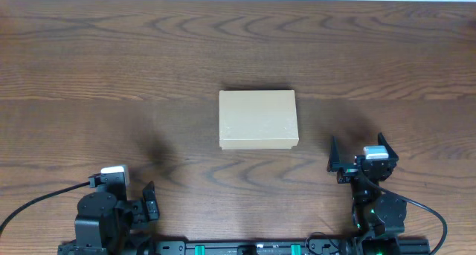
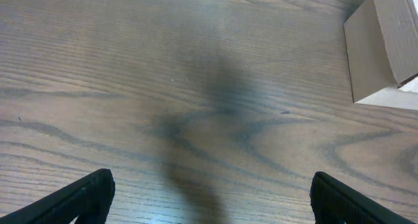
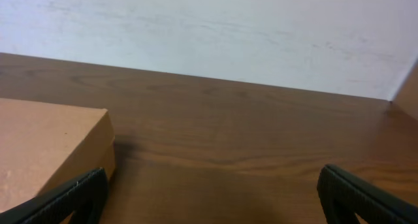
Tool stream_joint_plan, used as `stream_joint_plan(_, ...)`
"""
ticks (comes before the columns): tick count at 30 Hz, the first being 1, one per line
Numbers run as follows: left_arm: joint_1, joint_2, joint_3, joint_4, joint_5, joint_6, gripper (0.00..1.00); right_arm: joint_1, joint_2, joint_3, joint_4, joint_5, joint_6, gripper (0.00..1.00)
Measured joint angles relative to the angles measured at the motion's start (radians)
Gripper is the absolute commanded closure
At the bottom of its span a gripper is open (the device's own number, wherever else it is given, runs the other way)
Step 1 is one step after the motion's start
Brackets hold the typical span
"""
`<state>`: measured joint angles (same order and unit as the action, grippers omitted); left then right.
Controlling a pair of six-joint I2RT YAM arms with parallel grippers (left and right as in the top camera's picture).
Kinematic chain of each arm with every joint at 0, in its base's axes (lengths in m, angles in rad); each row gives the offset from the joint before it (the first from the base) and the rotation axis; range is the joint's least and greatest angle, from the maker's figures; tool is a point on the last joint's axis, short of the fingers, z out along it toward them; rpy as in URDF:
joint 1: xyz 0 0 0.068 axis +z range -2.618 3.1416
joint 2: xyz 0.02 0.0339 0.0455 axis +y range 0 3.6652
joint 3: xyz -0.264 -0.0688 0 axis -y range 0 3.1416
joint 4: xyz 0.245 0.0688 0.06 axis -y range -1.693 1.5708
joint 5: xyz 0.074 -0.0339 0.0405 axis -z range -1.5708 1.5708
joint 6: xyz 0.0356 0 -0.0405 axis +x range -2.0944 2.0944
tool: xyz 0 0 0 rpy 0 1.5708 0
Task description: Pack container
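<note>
Sitting flat near the middle of the wooden table (image 1: 111, 62), the container (image 1: 258, 120) has its lid down. Left gripper (image 2: 210, 191) is at the near left, jaws spread wide and holding nothing, bare wood between its fingers; the container shows at the far right of its wrist view, well apart. Right gripper (image 3: 212, 185) is at the near right, jaws also wide and empty. The container's corner is near its left finger in the wrist view; cannot tell if they touch. Overhead, the box lies farther out than both grippers, roughly between them.
</note>
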<state>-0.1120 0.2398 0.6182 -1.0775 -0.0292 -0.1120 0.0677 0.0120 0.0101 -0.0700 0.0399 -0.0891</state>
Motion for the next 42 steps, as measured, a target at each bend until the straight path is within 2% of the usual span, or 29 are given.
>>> stream_joint_plan(29,0.000,0.000,0.000,0.010,0.000,0.000,0.05,0.000,0.000,0.000,0.000,0.000,-0.003,0.01)
stream_joint_plan(31,0.000,0.000,-0.004,0.054,0.000,0.000,0.05,0.000,0.000,0.000,0.000,0.000,-0.003,0.01)
stream_joint_plan(34,0.000,-0.009,-0.040,0.208,0.001,0.004,0.05,0.000,0.000,0.000,0.000,0.000,-0.003,0.01)
stream_joint_plan(42,0.000,-0.071,-0.283,0.608,0.072,0.066,0.05,0.000,0.000,0.000,0.000,0.000,-0.003,0.01)
